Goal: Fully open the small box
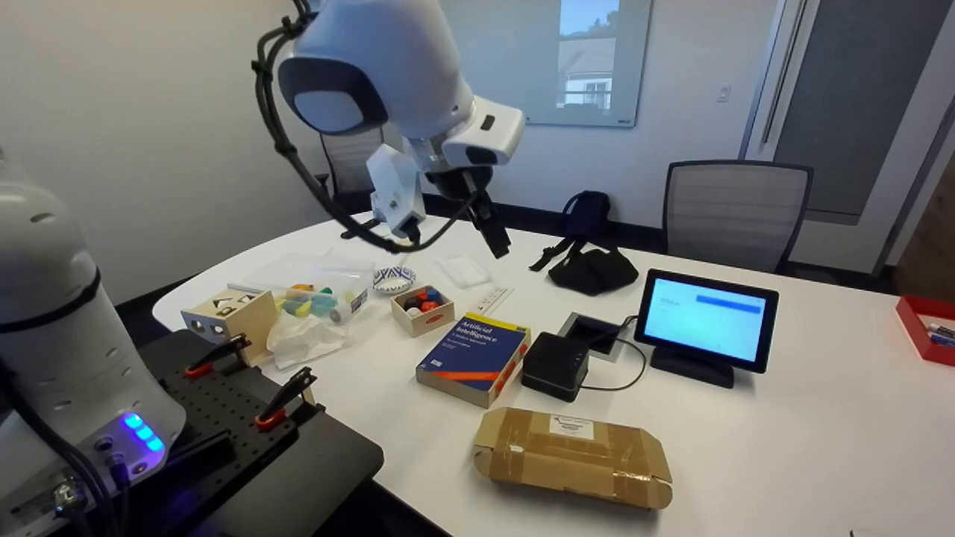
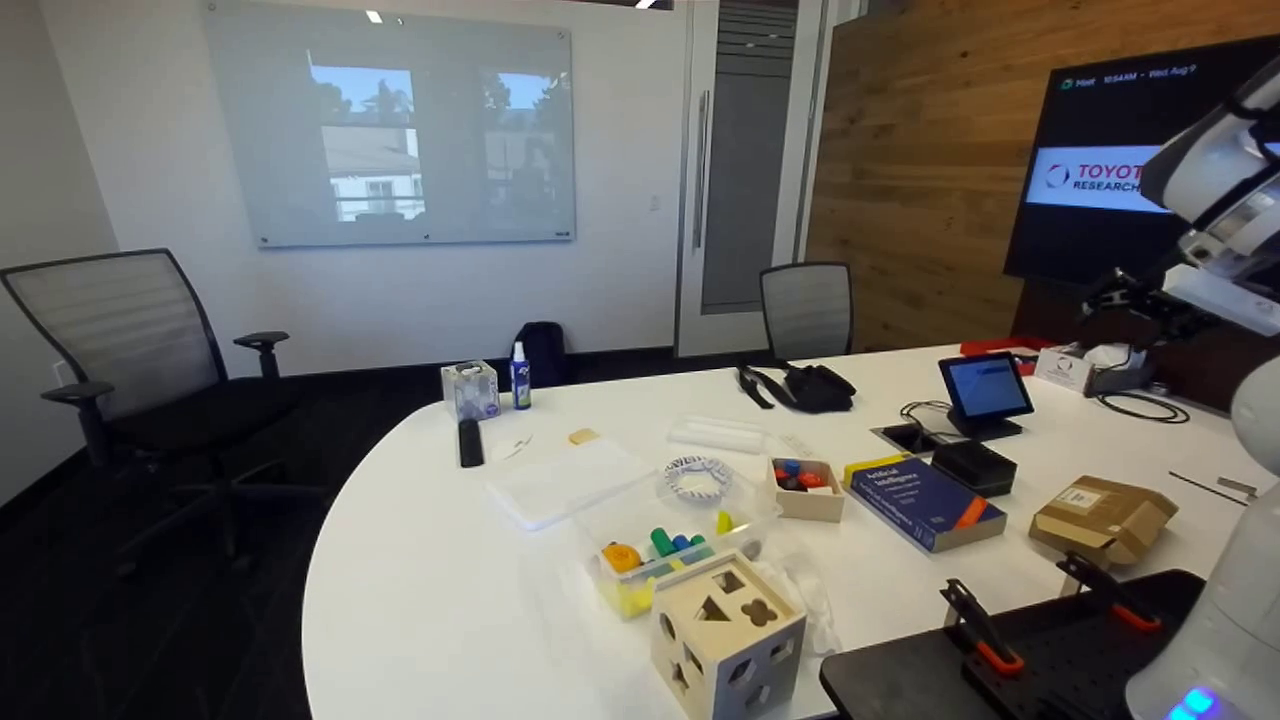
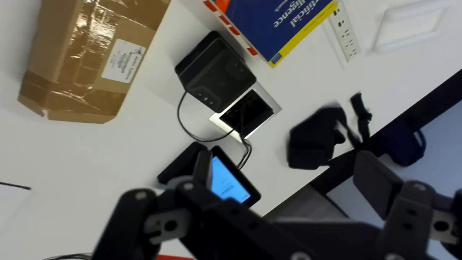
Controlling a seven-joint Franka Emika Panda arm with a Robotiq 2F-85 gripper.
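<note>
The small box, tan-brown cardboard with shiny tape and a white label, lies on the table in both exterior views (image 1: 571,459) (image 2: 1105,515). It also shows at the upper left of the wrist view (image 3: 86,61). Its lid lies over it and its inside is hidden. My gripper (image 1: 496,235) is high above the table, well apart from the box. It also shows at the right of an exterior view (image 2: 1110,295). In the wrist view my gripper (image 3: 290,177) has its two fingers wide apart with nothing between them.
A blue book (image 1: 474,354), a black device (image 1: 556,365) with a cable and a tablet with lit screen (image 1: 709,321) stand near the box. A black bag (image 1: 593,270) lies farther back. A wooden block tray (image 1: 423,311) and wooden shape cube (image 2: 730,635) are also on the table.
</note>
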